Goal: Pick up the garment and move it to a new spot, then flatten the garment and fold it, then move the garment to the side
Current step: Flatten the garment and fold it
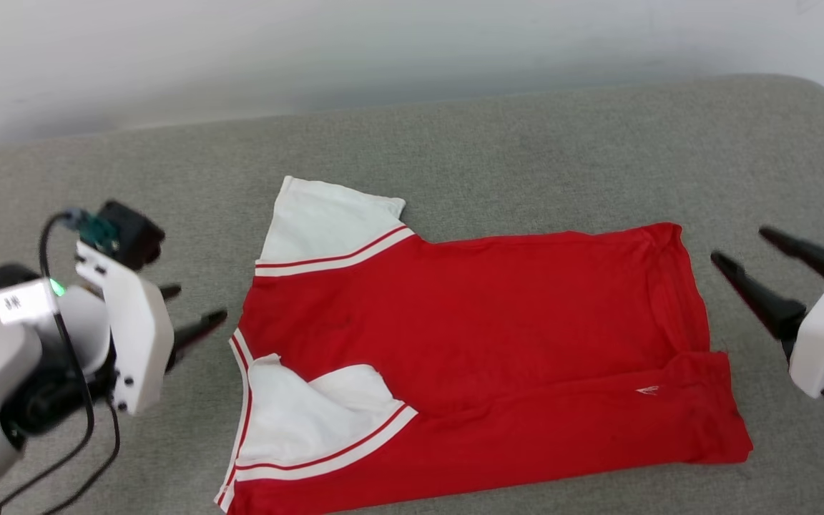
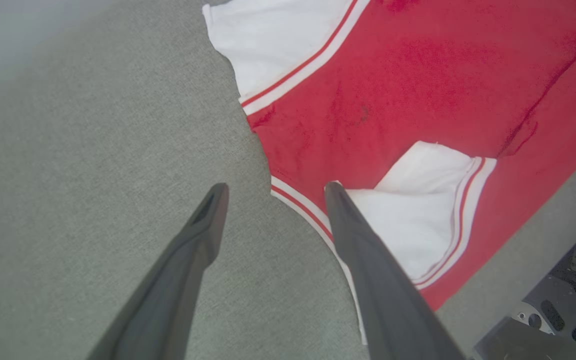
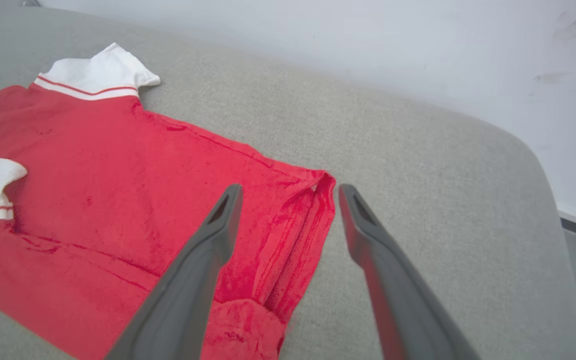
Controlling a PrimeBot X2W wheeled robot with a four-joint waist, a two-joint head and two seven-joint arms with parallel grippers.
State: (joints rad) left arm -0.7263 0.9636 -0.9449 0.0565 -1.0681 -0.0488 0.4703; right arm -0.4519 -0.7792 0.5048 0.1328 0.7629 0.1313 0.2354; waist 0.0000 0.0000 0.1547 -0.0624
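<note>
grey fabric cushion [image 1: 455, 136] before a pale wall [image 1: 383, 43] bears the red jersey t-shirt [image 1: 469, 336] at its middle, lying sideways, near edge folded over. left gripper [image 1: 196, 303] hovers spread and empty just beside the collar end; right gripper [image 1: 739, 244] gapes empty beside the hem.

Cloth on cloth
Beside the left gripper [image 1: 199, 302], the garment [image 1: 483, 343] looked soft and matt, the cushion [image 1: 455, 143] rough-woven.
</note>
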